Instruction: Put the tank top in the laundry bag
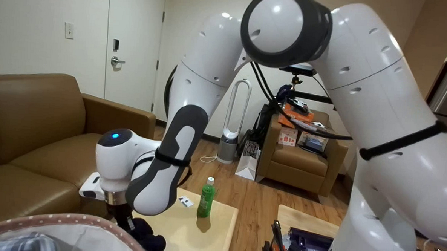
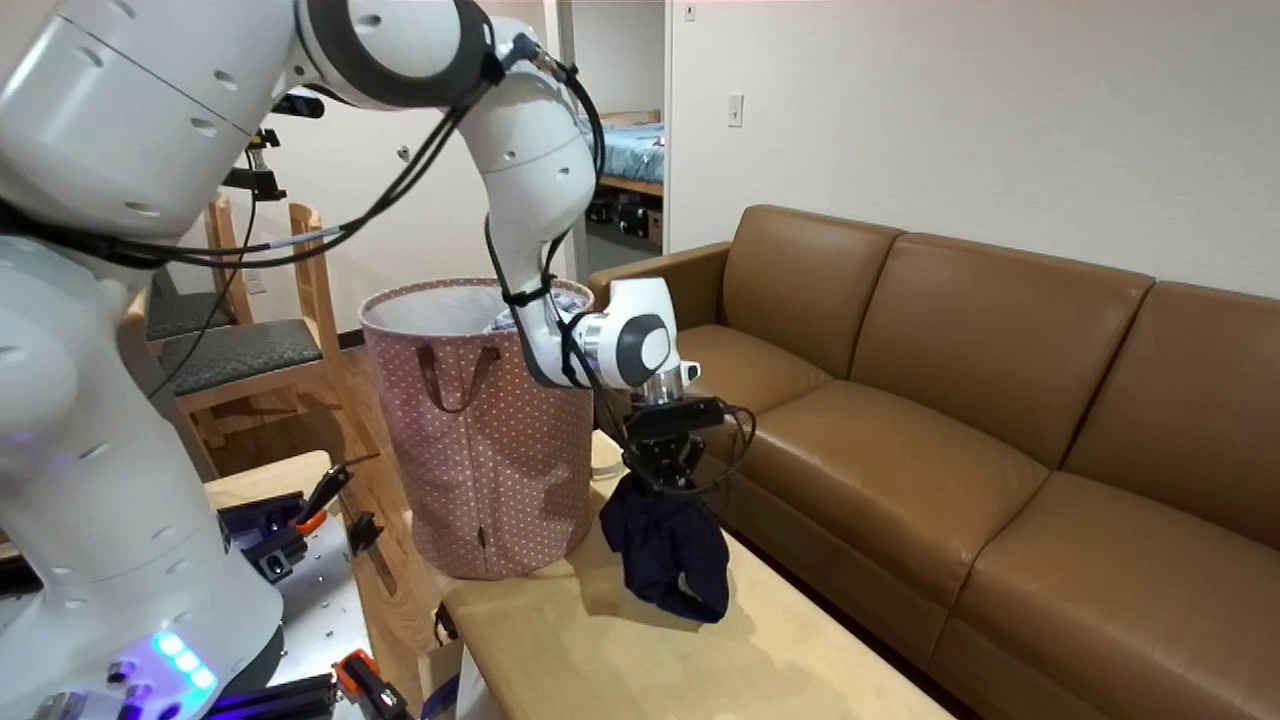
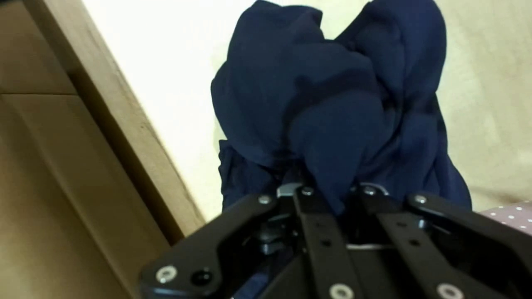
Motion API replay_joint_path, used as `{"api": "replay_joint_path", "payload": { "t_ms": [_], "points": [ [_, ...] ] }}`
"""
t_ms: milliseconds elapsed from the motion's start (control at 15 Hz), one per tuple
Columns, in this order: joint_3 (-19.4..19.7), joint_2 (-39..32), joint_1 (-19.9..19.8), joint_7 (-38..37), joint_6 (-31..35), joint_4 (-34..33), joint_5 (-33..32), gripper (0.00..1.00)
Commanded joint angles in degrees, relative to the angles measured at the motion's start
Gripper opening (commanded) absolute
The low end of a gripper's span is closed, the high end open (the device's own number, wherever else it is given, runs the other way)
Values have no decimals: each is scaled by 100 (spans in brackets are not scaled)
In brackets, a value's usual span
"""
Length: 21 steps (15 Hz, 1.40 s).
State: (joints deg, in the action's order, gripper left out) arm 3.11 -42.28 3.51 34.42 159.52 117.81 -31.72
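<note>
The tank top is a bunched dark navy cloth (image 2: 670, 550), also in the wrist view (image 3: 316, 104) and in an exterior view (image 1: 150, 241). My gripper (image 2: 665, 475) points down and is shut on it; in the wrist view a fold runs between the fingers (image 3: 334, 193). The cloth hangs low over the small table; I cannot tell whether it touches. The laundry bag (image 2: 535, 470) is tall, pink with white dots, and stands upright beside the gripper. Its rim (image 1: 68, 219) and pale lining show, with plaid cloth inside. A bit of it shows in the wrist view (image 3: 513, 216).
The small wooden table (image 2: 800, 665) lies below the gripper. A green bottle (image 1: 206, 200) and a small card (image 1: 186, 201) are on it. A brown sofa (image 2: 880, 460) runs along the table's side. Tools (image 1: 278, 241) lie near the robot's base.
</note>
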Motion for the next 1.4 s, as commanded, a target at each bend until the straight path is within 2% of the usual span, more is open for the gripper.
{"api": "replay_joint_path", "payload": {
  "t_ms": [0,133,200,267,400,533,600,800,1067,1267,1333],
  "points": [
    [850,1314,1043,-1286,-6,895,-1007,6],
    [989,1939,1385,-1967,-411,1167,-1749,5],
    [870,2275,1397,-2194,-668,1337,-1977,6],
    [492,1536,879,-1886,-427,765,-1780,15],
    [408,2037,974,-2142,-721,1052,-1978,15],
    [397,2211,968,-2151,-757,1198,-2001,15],
    [419,2188,983,-2153,-834,1169,-2043,7],
    [315,2984,1058,-2490,-1223,1382,-2500,6],
    [-255,4012,1101,-2777,-2122,1516,-3258,6],
    [-839,4862,1108,-2553,-2730,1717,-3256,5],
    [-943,4912,1066,-2578,-2776,1726,-3256,6]
  ]
}}
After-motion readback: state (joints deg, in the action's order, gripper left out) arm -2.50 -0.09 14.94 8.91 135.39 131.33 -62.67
